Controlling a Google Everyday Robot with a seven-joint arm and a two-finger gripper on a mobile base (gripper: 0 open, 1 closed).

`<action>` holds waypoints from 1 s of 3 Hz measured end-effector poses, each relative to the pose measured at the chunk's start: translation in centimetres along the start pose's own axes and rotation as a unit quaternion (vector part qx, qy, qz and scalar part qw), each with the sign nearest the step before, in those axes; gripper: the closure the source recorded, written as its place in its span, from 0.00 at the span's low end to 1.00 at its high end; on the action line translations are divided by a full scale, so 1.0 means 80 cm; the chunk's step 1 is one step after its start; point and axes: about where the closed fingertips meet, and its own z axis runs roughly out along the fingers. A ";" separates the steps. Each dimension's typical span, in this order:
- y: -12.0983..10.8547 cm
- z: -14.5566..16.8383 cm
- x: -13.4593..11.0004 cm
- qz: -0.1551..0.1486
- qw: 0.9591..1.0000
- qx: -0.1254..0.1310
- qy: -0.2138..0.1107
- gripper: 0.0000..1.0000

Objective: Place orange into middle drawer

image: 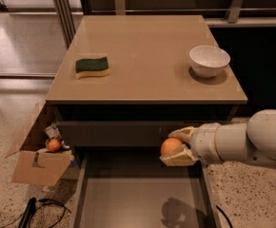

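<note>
The orange [170, 146] is a round pale orange fruit held between the cream fingers of my gripper [175, 147]. The gripper is shut on it and reaches in from the right on a white arm. It hovers above the back right part of the open middle drawer [128, 198], a wide grey-brown drawer with a flat floor, pulled out below the counter. The orange's shadow falls on the drawer floor below and slightly right. The gripper is just in front of the closed dark drawer front [109, 133].
A white bowl [209, 60] and a green and yellow sponge [92, 66] sit on the tan counter [147, 46]. A cardboard box [35, 163] on the floor at left holds a small reddish-orange ball [54, 145]. Cables lie on the floor at lower left.
</note>
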 end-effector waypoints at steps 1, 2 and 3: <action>-0.005 0.033 0.061 0.020 1.000 0.011 -0.009 1.00; -0.005 0.034 0.061 0.021 1.000 0.011 -0.009 1.00; 0.001 0.047 0.065 0.023 1.000 0.000 -0.011 1.00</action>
